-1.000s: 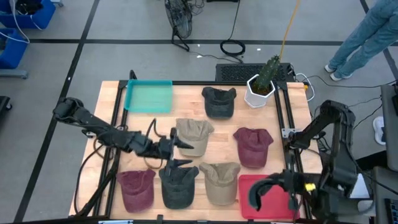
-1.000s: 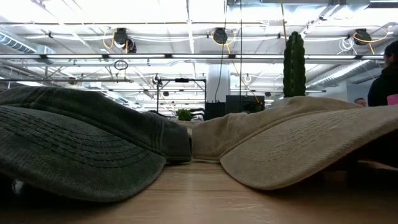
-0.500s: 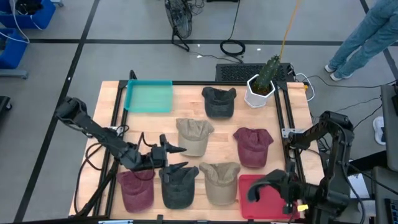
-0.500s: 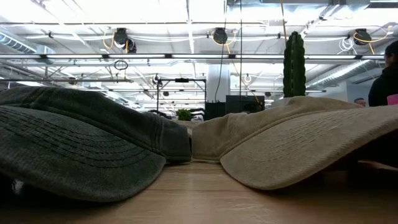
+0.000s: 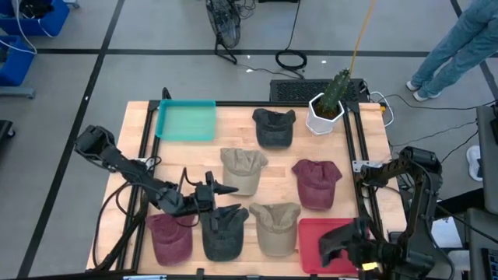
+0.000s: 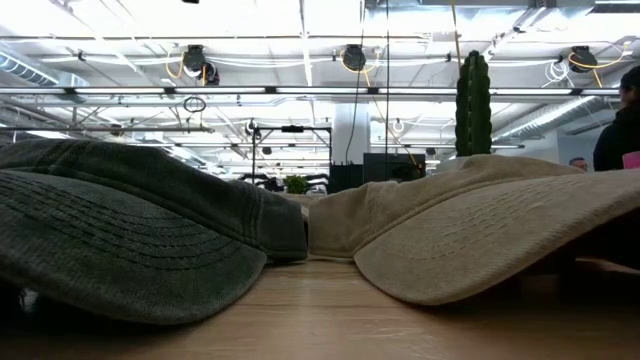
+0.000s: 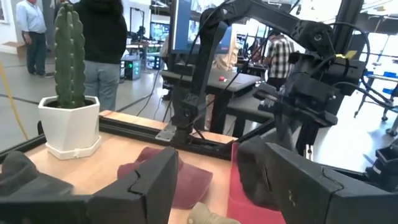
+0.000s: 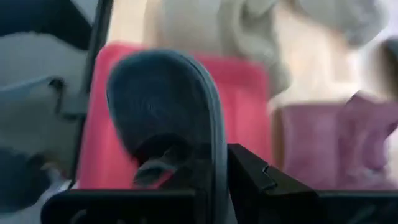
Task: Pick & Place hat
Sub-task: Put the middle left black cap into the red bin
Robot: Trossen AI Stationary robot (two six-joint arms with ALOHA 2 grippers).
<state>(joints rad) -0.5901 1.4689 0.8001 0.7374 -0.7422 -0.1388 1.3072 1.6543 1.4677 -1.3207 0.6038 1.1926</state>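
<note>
Left gripper [image 5: 222, 198], fingers spread, lower left of centre above dark hat [image 5: 224, 231]. Right gripper [image 5: 333, 243] over red tray [image 5: 311, 232], clenched on dark hat [image 8: 168, 118]. Six hats on bench [image 5: 233, 132]; low view blocked by two.

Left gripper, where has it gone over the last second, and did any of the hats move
The left gripper, fingers open and empty, barely moved and still hovers over the dark grey hat. The right gripper came down over the red tray. All hats but the one in the right gripper stayed put.
</note>
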